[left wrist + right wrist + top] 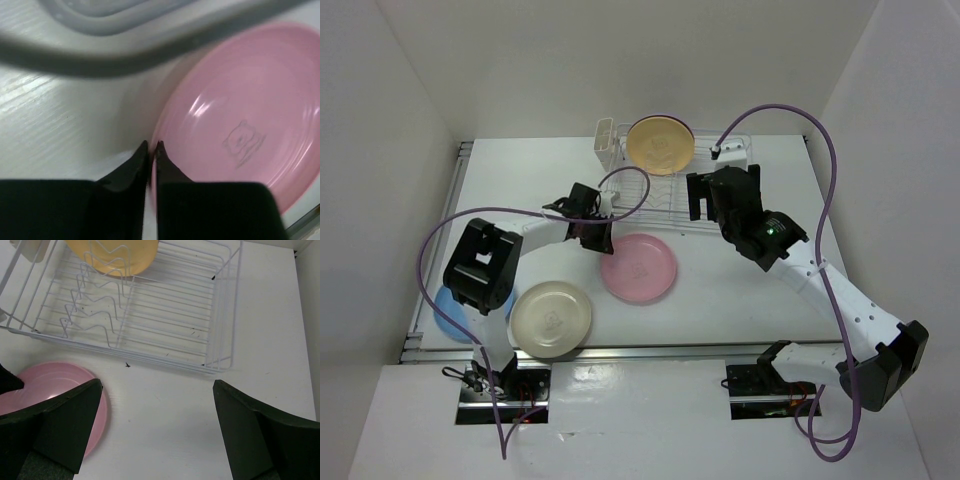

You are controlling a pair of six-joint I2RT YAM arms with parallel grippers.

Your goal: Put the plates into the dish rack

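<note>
Left gripper (151,150) pinched left rim of pink plate (240,125), jaws nearly together; plate on table, body extending right of fingers, just short of dish rack (165,315); right gripper (158,385) spread wide, empty, by rack's near edge.

Left hand (151,146) pinched; right hand (156,385) spread wide.

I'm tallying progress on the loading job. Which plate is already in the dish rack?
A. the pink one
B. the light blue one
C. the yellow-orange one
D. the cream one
C: the yellow-orange plate stands on edge among the wires of the dish rack, while the pink plate and the cream plate lie flat on the table.
</note>
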